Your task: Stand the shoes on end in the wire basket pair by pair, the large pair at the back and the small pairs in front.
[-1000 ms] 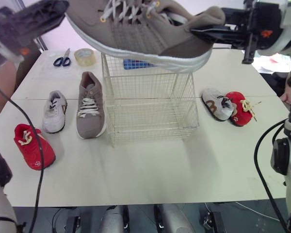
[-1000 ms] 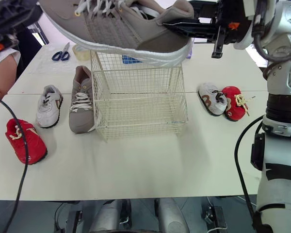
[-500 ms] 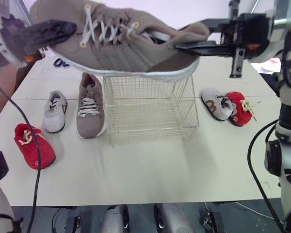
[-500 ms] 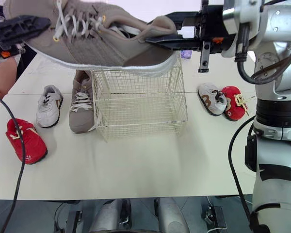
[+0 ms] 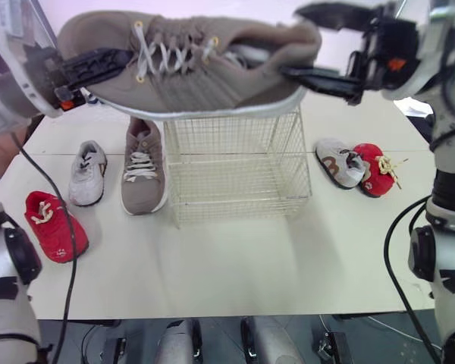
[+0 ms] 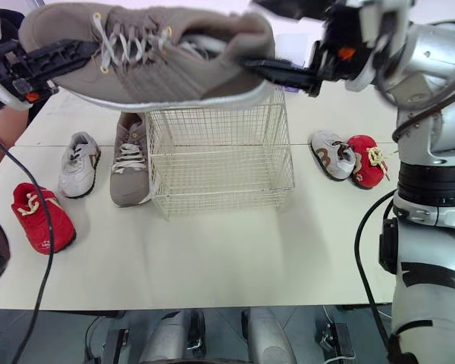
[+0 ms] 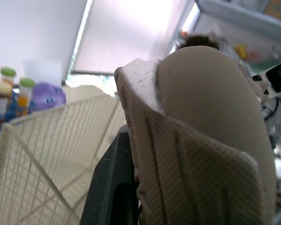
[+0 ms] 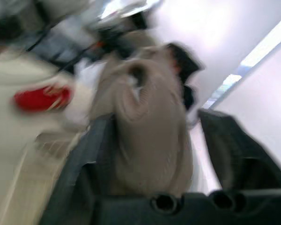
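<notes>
Right gripper (image 5: 292, 42) has its two black fingers spread wide around the heel of the big brown shoe (image 5: 189, 64). From the head camera, the lower finger touches the heel near the sole. The upper finger hangs apart above the heel. Left gripper (image 5: 117, 54) pinches the toe end of the same shoe. The shoe lies flat, high above the wire basket (image 5: 239, 171), and the basket has no shoes in it yet. The brown partner (image 5: 142, 167) lies on the table (image 5: 235, 258) just left of the basket. A small grey shoe (image 5: 86, 174) and a small red shoe (image 5: 53, 227) lie farther left of the basket. A second small grey shoe (image 5: 339, 161) and a second small red shoe (image 5: 377, 168) lie side by side to the right of the basket.

From the left wrist, one black finger (image 7: 112, 187) presses on the sole at the toe, with the basket wires beyond it. The other finger is hidden.

From the right wrist, the heel sits between the fingers. One finger (image 8: 91, 154) is against it and the other is well apart.

I think the shoe could fall. Only the toe is pinched, and the heel just rests on one finger. The heavy heel could swing down and twist the toe out of the grip. Then the shoe might land flat across the basket rim instead of on end at the back of the basket.
</notes>
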### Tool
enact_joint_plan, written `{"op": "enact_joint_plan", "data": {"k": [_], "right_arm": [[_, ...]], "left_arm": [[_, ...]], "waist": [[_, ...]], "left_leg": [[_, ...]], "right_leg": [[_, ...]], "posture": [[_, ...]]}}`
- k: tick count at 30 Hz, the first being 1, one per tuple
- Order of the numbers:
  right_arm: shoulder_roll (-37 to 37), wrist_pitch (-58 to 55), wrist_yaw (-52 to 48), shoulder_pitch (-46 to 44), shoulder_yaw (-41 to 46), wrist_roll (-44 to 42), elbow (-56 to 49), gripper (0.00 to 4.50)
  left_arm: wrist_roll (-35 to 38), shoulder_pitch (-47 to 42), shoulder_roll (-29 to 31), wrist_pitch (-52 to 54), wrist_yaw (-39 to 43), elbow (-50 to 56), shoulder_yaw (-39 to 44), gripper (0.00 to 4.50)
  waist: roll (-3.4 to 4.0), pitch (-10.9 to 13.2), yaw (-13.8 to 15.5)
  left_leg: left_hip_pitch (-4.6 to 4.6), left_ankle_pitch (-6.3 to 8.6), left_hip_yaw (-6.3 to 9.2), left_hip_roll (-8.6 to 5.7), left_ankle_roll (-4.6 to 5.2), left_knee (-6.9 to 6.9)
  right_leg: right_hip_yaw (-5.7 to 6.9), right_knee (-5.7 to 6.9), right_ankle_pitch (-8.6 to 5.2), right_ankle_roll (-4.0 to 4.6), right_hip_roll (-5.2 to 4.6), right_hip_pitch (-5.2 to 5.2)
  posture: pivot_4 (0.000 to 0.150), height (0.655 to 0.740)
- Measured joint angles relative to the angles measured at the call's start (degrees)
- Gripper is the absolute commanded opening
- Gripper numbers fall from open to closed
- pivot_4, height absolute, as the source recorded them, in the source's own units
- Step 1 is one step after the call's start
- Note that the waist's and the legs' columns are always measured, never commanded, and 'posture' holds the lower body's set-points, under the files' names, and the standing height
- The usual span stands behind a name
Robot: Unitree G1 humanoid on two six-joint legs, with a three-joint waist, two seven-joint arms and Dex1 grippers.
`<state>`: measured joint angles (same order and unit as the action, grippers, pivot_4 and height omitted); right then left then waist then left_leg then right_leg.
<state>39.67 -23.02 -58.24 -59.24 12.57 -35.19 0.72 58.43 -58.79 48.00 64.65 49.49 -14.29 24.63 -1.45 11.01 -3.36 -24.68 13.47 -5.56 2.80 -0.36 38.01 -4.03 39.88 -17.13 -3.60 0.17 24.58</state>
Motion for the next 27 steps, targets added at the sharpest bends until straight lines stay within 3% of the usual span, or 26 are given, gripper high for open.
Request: {"op": "enact_joint_plan", "data": {"k": [4,8,12,18,27], "right_arm": [[-7.0,-8.8,14.8,10.2,10.9,-8.7,-0.6,4.38],[-16.4,-15.7,21.2,18.3,10.5,-17.1,-3.3,4.38],[-26.2,-17.5,27.4,17.0,7.2,-22.5,-6.4,4.38],[-33.7,-12.7,28.9,9.2,3.0,-21.7,-4.3,4.38],[-35.4,-5.5,24.9,3.9,1.1,-18.4,4.0,4.38]], "left_arm": [[6.7,5.0,-9.2,-1.7,-12.1,9.3,9.2,0.72],[8.7,7.7,-22.7,-11.8,-25.2,19.5,13.2,0.72],[7.9,10.0,-33.7,-23.2,-33.2,24.2,12.0,0.72],[8.7,12.2,-37.6,-27.6,-35.2,26.4,8.2,0.72],[10.9,16.9,-38.3,-29.0,-37.5,28.1,3.7,0.72]], "waist": [[-0.09,-0.1,0.8],[-0.07,-0.1,0.8],[-0.07,0.0,0.6],[-0.07,-0.1,0.8],[-0.1,-0.1,0.7]], "left_leg": [[0.15,0.0,0.04,-0.01,0.0,0.12],[0.25,-0.12,0.03,0.0,-0.05,0.11],[0.26,-0.29,0.02,0.03,-0.05,0.11],[0.21,-0.32,0.01,-0.03,-0.01,0.1],[0.07,-0.21,-0.02,-0.02,0.18,-0.02]], "right_leg": [[0.01,0.2,0.04,-0.06,-0.02,-0.14],[-0.05,0.26,0.29,-0.08,0.09,-0.16],[-0.1,0.25,0.46,-0.07,0.22,-0.14],[-0.06,0.17,0.47,-0.07,0.21,-0.13],[-0.03,-0.14,0.49,-0.1,0.18,-0.13]], "posture": [[0.15,0.74],[0.15,0.74],[0.15,0.74],[0.15,0.74],[0.15,0.74]]}}
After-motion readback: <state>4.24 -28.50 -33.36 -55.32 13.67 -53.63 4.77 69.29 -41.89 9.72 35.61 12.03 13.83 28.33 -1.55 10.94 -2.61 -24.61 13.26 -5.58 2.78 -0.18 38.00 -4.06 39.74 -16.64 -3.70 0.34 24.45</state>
